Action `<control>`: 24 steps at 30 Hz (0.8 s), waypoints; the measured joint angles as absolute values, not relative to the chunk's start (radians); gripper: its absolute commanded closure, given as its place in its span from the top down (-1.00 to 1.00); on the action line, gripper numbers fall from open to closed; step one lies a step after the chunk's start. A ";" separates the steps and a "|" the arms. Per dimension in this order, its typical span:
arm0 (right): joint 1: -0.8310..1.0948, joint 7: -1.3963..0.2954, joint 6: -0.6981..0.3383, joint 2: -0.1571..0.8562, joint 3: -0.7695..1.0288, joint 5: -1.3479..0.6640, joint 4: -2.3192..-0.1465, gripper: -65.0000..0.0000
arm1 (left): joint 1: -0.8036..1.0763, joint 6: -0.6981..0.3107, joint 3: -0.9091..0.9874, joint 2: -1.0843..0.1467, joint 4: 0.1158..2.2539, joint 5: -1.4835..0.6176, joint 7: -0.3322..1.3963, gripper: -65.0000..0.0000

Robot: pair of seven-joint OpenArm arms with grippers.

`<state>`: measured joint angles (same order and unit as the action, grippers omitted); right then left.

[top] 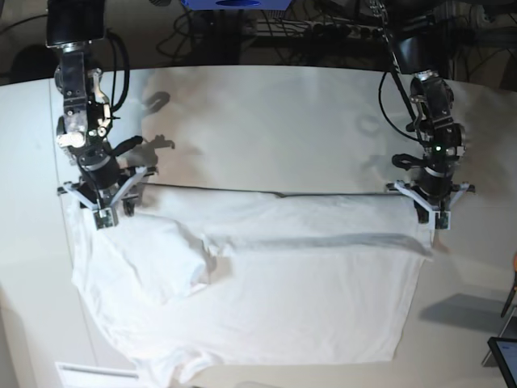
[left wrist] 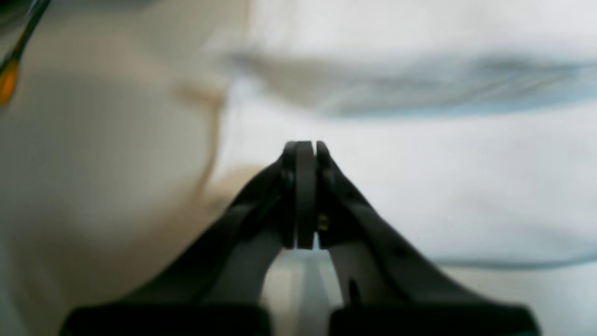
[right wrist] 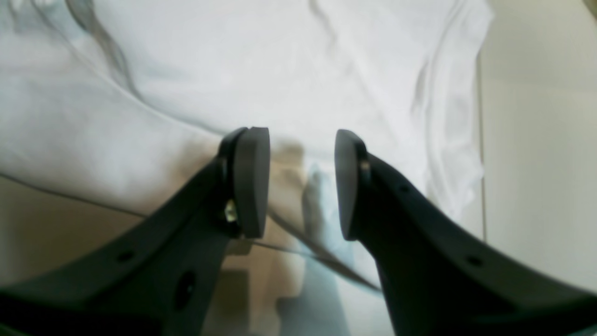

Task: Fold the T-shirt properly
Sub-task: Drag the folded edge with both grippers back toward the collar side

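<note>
Left hand (left wrist: pixel 305 154) fingers pressed together, right hand (right wrist: pixel 302 184) fingers parted

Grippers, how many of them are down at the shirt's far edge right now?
2. The left gripper is shut at the far edge of the T-shirt, on the base view's right; the right gripper is open at the far edge on that view's left.

The whole table (top: pixel 266 113) is seen from above and in front in the base view, with both arms facing the camera. Each wrist view is taken close down along its own fingers: the left gripper (left wrist: pixel 305 147) and the right gripper (right wrist: pixel 302 182). The T-shirt (top: pixel 283 291) is shared by all three views.
</note>
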<state>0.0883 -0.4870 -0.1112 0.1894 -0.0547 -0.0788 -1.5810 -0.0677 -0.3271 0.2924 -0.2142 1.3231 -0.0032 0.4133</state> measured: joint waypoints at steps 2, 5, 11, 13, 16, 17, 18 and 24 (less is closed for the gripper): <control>0.086 -0.492 -0.111 0.188 -0.055 -0.078 -1.554 -0.31 | -0.086 -0.319 0.303 -0.221 1.285 0.004 0.425 -1.00; 0.071 -0.489 -0.112 0.186 -0.055 -0.078 -1.532 -0.31 | -0.118 -0.323 0.299 -0.221 1.276 -0.005 0.411 -1.00; 0.058 -0.487 -0.111 0.184 -0.055 -0.078 -1.528 -0.31 | -0.125 -0.333 0.294 -0.212 1.285 -0.003 0.412 -1.00; 0.054 -0.488 -0.111 0.184 -0.055 -0.078 -1.528 -0.31 | -0.136 -0.329 0.294 -0.213 1.283 -0.004 0.417 -1.00; 0.018 -0.487 -0.111 0.184 -0.055 -0.078 -1.499 -0.31 | -0.161 -0.330 0.295 -0.213 1.283 -0.004 0.405 -1.00; 0.004 -0.487 -0.111 0.184 -0.055 -0.078 -1.486 -0.31 | -0.163 -0.330 0.296 -0.213 1.283 -0.004 0.402 -1.00; -0.008 -0.487 -0.111 0.185 -0.055 -0.079 -1.475 -0.31 | -0.163 -0.330 0.296 -0.213 1.283 -0.004 0.403 -1.00; -0.076 -0.485 -0.112 0.187 -0.054 -0.079 -1.361 -0.31 | -0.208 -0.319 0.234 -0.221 1.192 0.043 0.432 -1.00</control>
<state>-0.0765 -0.4850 -0.1120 0.1871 -0.0544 -0.0788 -1.3609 -0.2085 -0.3187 0.2340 -0.2214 1.1919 0.0425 0.4320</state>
